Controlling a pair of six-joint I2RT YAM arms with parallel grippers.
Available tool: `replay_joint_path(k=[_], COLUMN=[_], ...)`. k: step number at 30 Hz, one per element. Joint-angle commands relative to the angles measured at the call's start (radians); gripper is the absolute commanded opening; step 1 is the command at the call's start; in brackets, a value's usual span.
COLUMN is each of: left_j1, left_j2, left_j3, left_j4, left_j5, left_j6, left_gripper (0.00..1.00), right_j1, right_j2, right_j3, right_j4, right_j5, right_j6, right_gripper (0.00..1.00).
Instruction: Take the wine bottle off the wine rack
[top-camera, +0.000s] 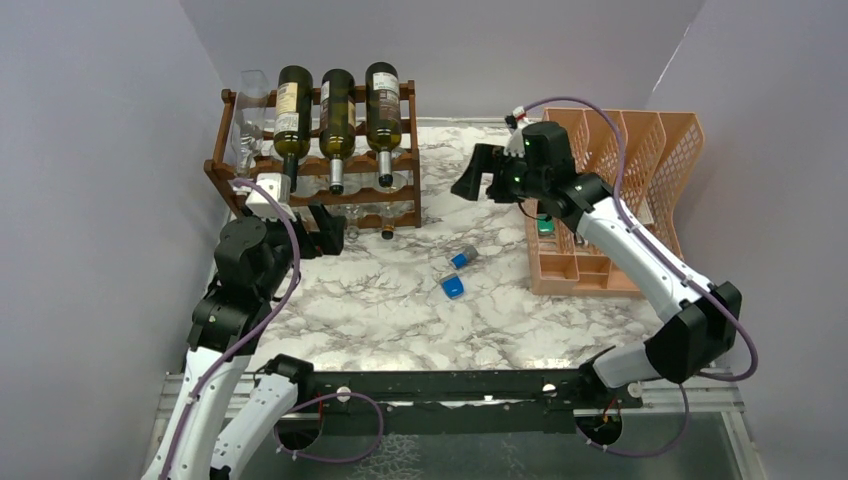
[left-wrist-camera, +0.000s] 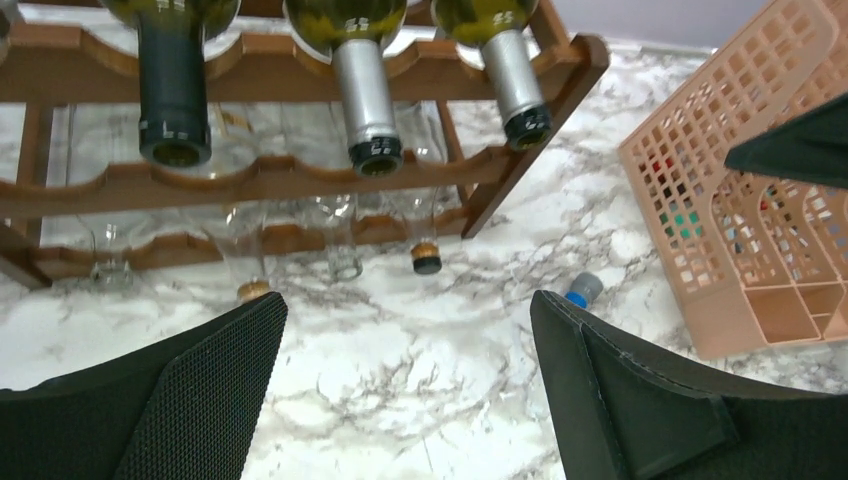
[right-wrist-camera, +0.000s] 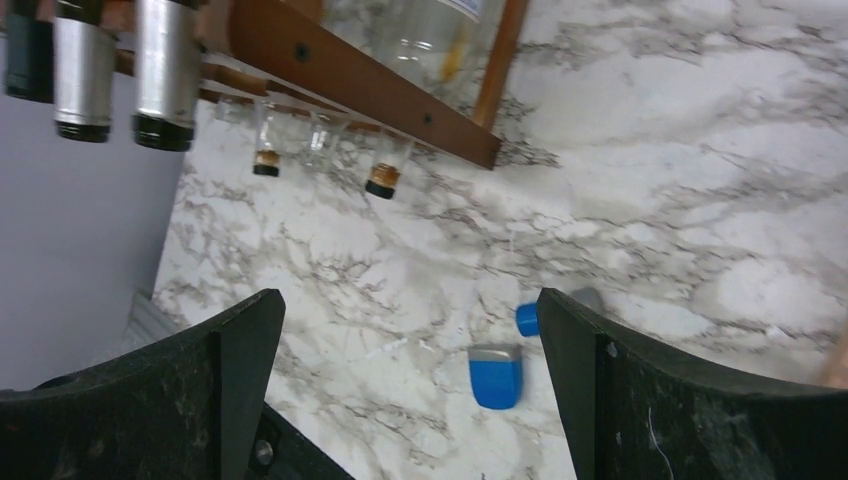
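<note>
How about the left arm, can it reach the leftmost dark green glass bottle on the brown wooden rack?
Probably yes. The left tool is open, just in front of the dark reddish-brown wooden rack, and the leftmost dark green glass bottle points its neck toward it with nothing between.

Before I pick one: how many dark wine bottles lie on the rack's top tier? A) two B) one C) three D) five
C: three dark bottles lie side by side on the top tier of the wine rack, necks pointing toward the near edge.
</note>
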Motion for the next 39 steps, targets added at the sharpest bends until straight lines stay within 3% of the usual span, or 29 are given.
replay_joint_path(k=[1,5,9,13,17,22,25,32,39], left_j1=[-0.007,-0.007,-0.006,-0.007,-0.007,-0.025,-0.025,-0.024,-0.024], left_j2=[0.002,-0.036,-0.023,0.072,0.046,-0.046,-0.103,-0.120,-0.112], left_j3=[0.041,0.041,0.085,0.169,0.168,0.142,0.075,0.056,0.079], left_j4=[-0.150,-0.177,-0.246,-0.339,-0.269,-0.195,-0.116,-0.118,-0.152], left_j5=[-0.063,-0.078,-0.077,0.039,0.102,0.048,0.071,0.087,0.079], left_j6=[-0.037,-0.074,-0.101,-0.077,-0.102,-0.204,-0.176,-0.123,-0.125], left_gripper=[0.99,0.99,0.99,0.99,0.99,0.99,0.99,0.99,0.99], right_j1=[0.014,0.015,0.015,0.015,0.015,0.017,0.023,0.051,0.068], right_j2=[0.069,0.151,0.279,0.433,0.540,0.670,0.726,0.830,0.857], right_j3=[0.123,0.224,0.403,0.588,0.713,0.860,0.913,0.997,0.984], right_j4=[0.092,0.178,0.158,0.137,0.159,0.167,0.172,0.162,0.128], right_j5=[-0.162,-0.251,-0.271,-0.305,-0.325,-0.353,-0.351,-0.323,-0.194], right_j6=[0.034,0.069,0.080,0.113,0.146,0.180,0.193,0.206,0.240], right_gripper=[0.99,0.99,0.99,1.00,0.99,1.00,1.00,1.00,1.00])
